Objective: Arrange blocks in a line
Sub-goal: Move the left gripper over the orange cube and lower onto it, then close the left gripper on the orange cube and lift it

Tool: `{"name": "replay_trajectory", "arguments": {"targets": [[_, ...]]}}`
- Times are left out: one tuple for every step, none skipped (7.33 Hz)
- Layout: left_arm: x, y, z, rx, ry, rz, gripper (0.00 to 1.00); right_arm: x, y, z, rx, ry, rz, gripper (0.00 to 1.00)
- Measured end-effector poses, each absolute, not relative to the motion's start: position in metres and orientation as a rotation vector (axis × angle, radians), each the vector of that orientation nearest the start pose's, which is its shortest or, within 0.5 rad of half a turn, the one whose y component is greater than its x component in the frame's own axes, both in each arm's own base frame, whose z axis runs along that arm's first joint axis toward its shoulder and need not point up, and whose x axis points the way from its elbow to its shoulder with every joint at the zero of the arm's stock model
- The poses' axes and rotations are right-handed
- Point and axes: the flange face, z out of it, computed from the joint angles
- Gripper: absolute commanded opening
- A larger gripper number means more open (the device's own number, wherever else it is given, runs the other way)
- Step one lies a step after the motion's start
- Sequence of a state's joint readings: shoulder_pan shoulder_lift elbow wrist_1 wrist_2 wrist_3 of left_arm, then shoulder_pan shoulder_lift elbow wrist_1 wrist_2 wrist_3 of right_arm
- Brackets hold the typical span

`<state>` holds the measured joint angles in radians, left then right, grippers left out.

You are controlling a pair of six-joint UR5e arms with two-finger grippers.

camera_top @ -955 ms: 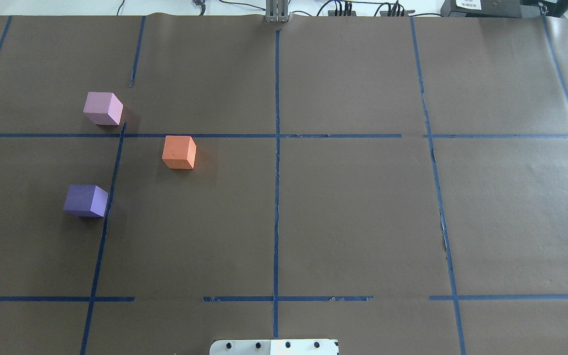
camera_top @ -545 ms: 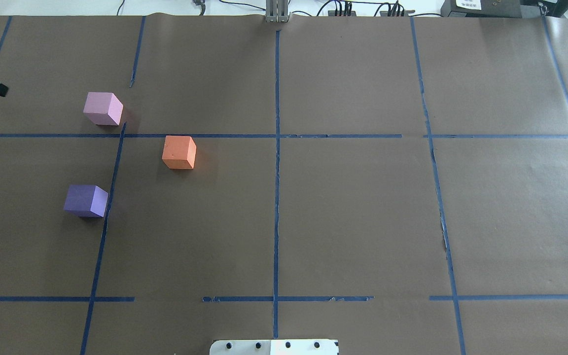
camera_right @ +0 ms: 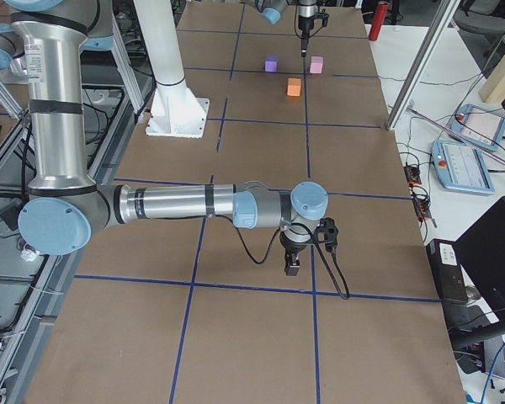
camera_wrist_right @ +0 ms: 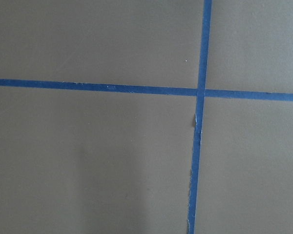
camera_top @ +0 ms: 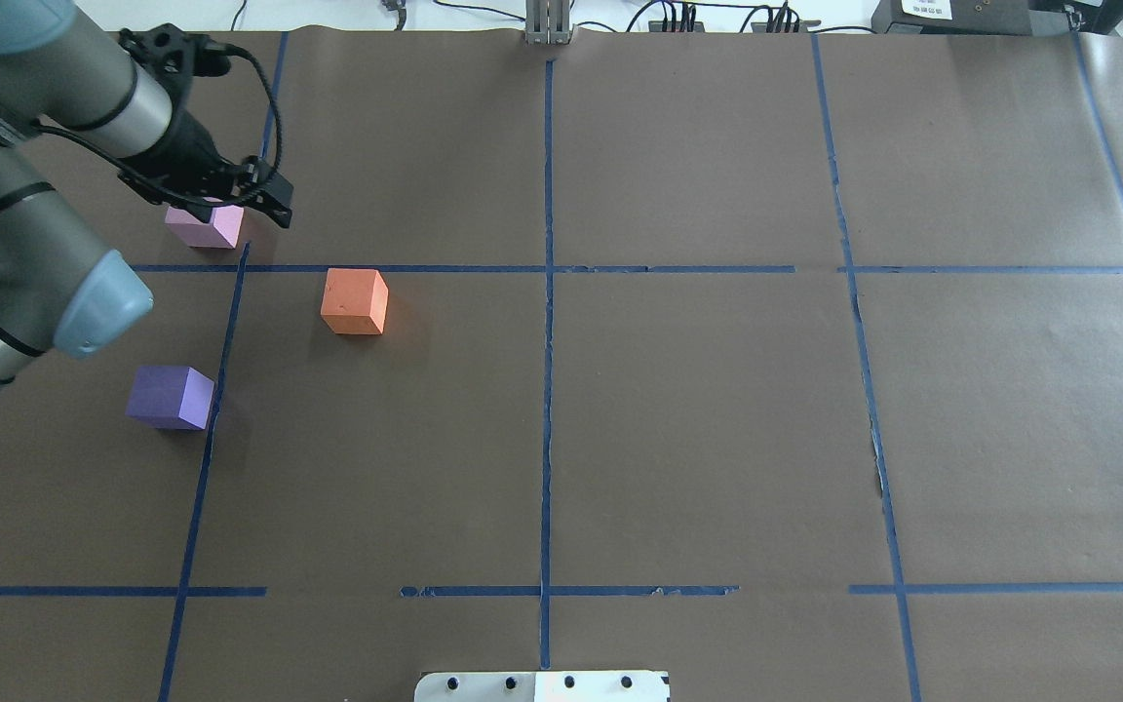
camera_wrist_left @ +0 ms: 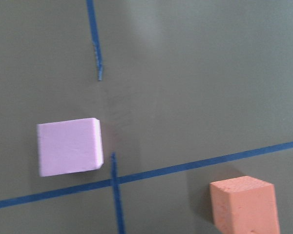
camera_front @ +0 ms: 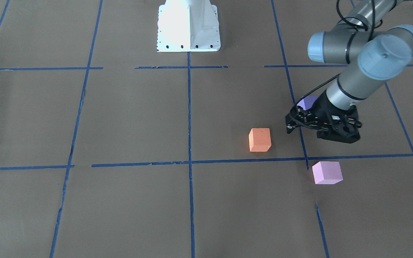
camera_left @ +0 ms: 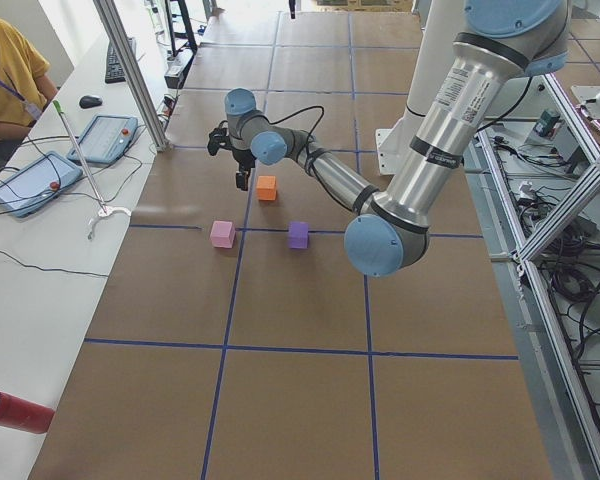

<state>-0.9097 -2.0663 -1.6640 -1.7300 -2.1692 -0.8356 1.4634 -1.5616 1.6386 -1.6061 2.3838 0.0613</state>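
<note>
Three cubes lie on the brown paper at my left. The orange block is nearest the centre. The dark purple block is closest to my base and is partly hidden behind the wrist in the front view. The pale pink block is farthest away. My left gripper hangs above the table by the pink block, touching nothing; it is open. The left wrist view shows the pink and orange blocks below. My right gripper hovers far off at the right end; I cannot tell its state.
Blue tape lines divide the paper into squares. The white robot base stands at the near middle edge. An operator sits beyond the far side with tablets, and a red cylinder lies there.
My left arm has swung in from the left edge of the overhead view to above the pink block. The three blocks have not moved.
</note>
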Motion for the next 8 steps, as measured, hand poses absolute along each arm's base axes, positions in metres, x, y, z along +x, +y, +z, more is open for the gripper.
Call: {"name": "replay_trajectory", "arguments": {"targets": [[0.382,-0.554,0.301,0.132,0.89,0.021,1.0,0.007,-0.501,0.622,-0.029,-0.813,-0.06,1.0],[0.416,-0.546,0.3,0.13,0.872,-0.006,1.0,0.007,-0.501,0.621,-0.029,-0.813,-0.06,1.0],[0.436,-0.544,0.306,0.133,0.863,-0.021,1.0,0.007,-0.501,0.621,-0.029,-0.813,-0.06,1.0],[0.447,-0.545,0.314,0.132,0.854,-0.035,1.0,0.007,-0.501,0.622,-0.029,-0.813,-0.06,1.0],[0.456,-0.543,0.322,0.129,0.843,-0.038,1.0,0.007,-0.501,0.622,-0.029,-0.813,-0.06,1.0],[0.467,-0.537,0.328,0.119,0.834,-0.031,1.0,0.007,-0.501,0.621,-0.029,-0.813,-0.06,1.0],[0.478,-0.532,0.338,0.107,0.828,-0.022,1.0,0.007,-0.501,0.622,-0.029,-0.813,-0.06,1.0],[0.489,-0.529,0.349,0.101,0.828,-0.011,0.95,0.007,-0.501,0.622,-0.029,-0.813,-0.06,1.0]]}}
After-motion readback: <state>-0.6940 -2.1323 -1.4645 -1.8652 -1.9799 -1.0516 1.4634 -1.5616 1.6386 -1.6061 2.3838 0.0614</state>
